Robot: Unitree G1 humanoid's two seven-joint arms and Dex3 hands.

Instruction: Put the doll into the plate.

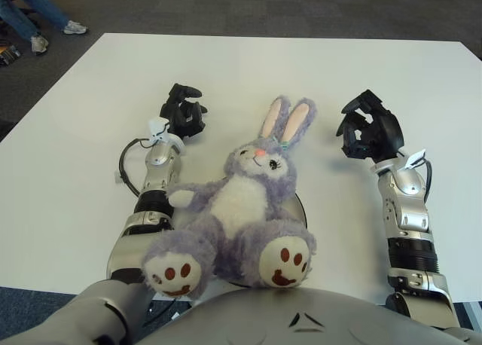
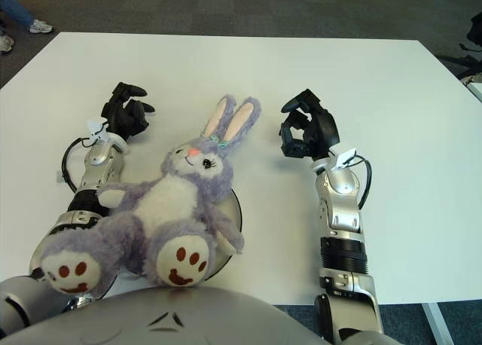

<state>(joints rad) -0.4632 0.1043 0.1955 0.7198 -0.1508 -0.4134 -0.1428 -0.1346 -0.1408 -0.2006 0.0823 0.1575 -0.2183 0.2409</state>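
A purple and white rabbit doll [image 1: 241, 209] lies on its back over a white plate with a dark rim [image 1: 300, 206] near the table's front edge, ears pointing away from me. Only the plate's right rim shows from under the doll. My left hand [image 1: 181, 110] is left of the doll's head, fingers loosely curled and holding nothing. My right hand [image 1: 367, 132] is right of the ears, fingers curled inward around nothing. Neither hand touches the doll.
The white table [image 1: 248, 66] stretches far beyond the doll. A person's legs and shoes [image 1: 38, 21] stand on the grey carpet at the far left. A thin cable [image 1: 124, 164] loops beside my left forearm.
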